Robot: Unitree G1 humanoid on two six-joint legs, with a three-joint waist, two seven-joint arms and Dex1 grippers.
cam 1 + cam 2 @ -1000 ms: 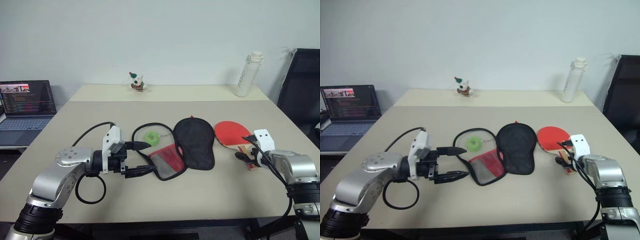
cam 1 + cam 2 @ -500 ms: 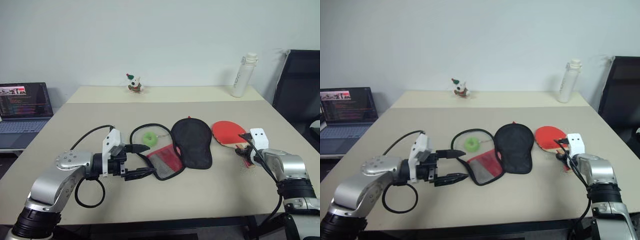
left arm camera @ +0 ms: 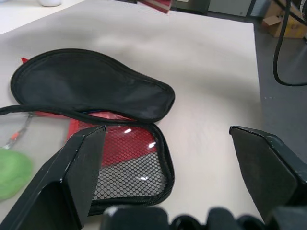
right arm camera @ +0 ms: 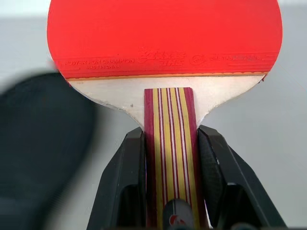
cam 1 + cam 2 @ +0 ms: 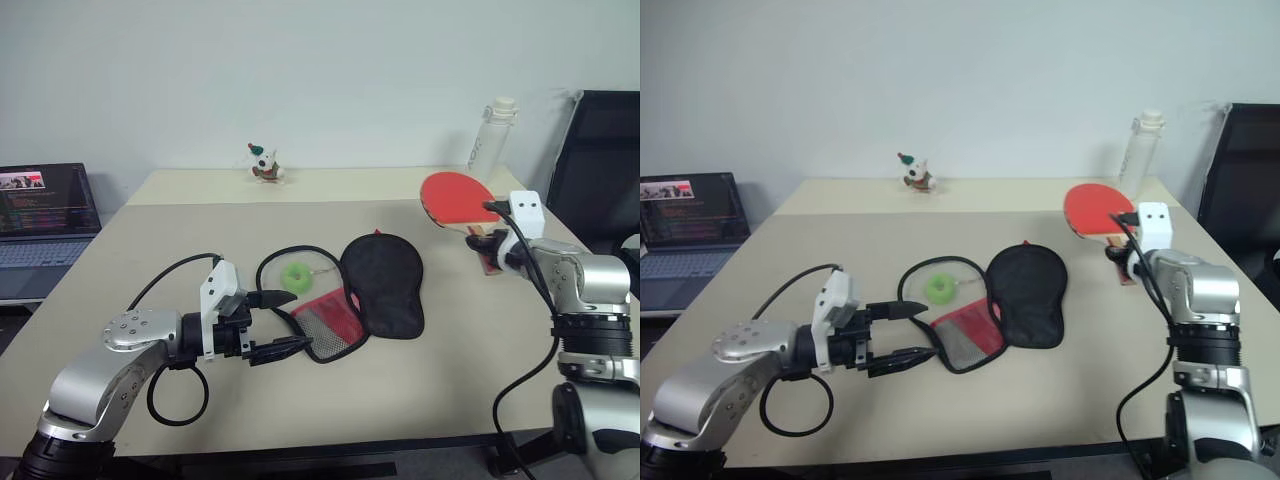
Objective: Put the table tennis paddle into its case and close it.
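The table tennis paddle (image 5: pixel 455 194) hangs above the table at the right, red face up and tilted. My right gripper (image 5: pixel 486 238) is shut on its striped wooden handle (image 4: pixel 169 143), one black finger (image 4: pixel 130 163) on each side. The case (image 5: pixel 383 285) lies open at the table's middle, with its black half flat and its red mesh-pocket half (image 3: pixel 125 158) opened out to the left of it. A green ring (image 5: pixel 297 275) lies inside the black rim of the case's left half. My left gripper (image 5: pixel 288 320) hovers open just left of the mesh half, apart from it.
A white bottle (image 5: pixel 490 134) stands at the table's far right corner, and a small figurine (image 5: pixel 264 164) sits at the far edge. To the left is an open laptop (image 5: pixel 45 214). A black chair (image 5: pixel 600 150) stands at the right.
My right gripper shut on the paddle's handle and raised the paddle off the table, up and a little left. The left gripper stayed open in place.
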